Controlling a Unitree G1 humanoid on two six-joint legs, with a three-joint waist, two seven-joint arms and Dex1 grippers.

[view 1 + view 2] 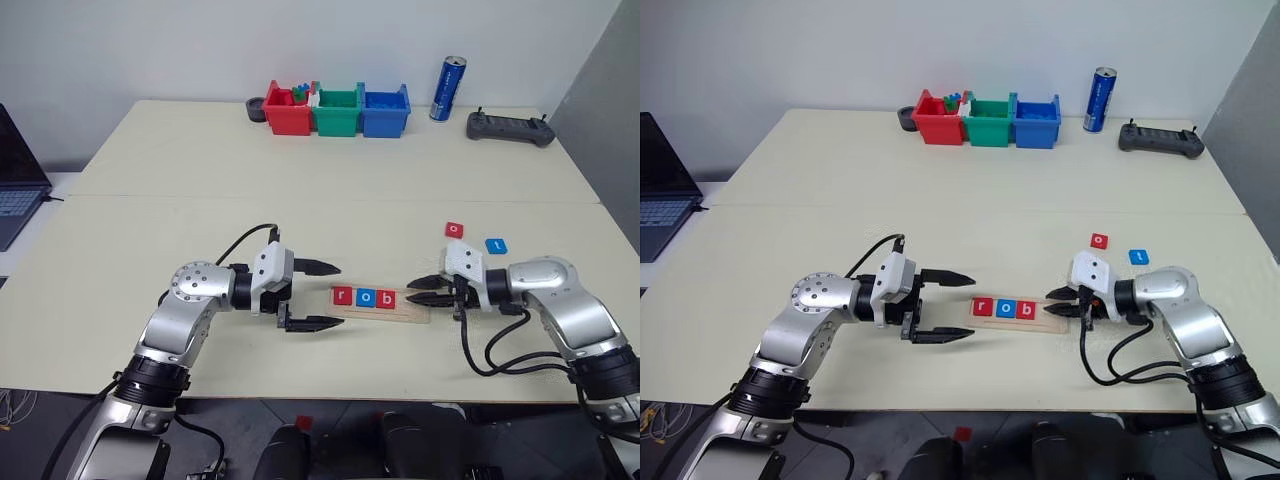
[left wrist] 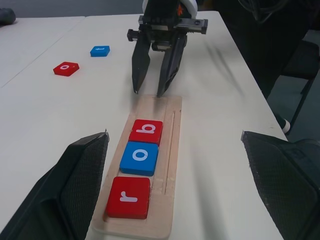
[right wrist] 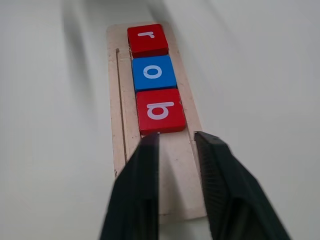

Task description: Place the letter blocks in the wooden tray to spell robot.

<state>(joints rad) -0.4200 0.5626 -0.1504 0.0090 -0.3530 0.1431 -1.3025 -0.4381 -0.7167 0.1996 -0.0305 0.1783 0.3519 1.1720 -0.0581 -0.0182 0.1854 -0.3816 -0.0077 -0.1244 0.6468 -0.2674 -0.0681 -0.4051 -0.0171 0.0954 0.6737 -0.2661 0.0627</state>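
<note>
A pale table (image 1: 300,220) carries the whole scene. At its far edge three bins are seen in the head views – red (image 1: 288,112), green (image 1: 337,111), blue (image 1: 385,112) – with a blue can (image 1: 447,89) and a black controller (image 1: 510,127) further right; a laptop (image 1: 15,180) lies at the left margin. Of these, only an end of the controller is recorded by the wrist views.

The tray (image 1: 384,306) lies near the front edge, between the two grippers, its long axis running left to right across the table. Its lengthwise groove is resolved most clearly in the wrist views. Three tiles are seated in its left part, close together in a row: red r (image 2: 128,197), blue o (image 2: 140,157), red b (image 2: 146,131). The right part is bare wood.

The left gripper (image 1: 315,296) is held level at the tray's left end, pointing right, its fingers wide apart and nothing between them. The right gripper (image 3: 176,145) points left over the bare right end, fingertips just short of the b tile; a narrow gap is noted between its fingers – nothing is clamped.

Two loose tiles lie on the table beyond the right gripper: a red tile marked o (image 2: 66,68) and a blue tile (image 2: 100,50) whose letter cannot be read.
</note>
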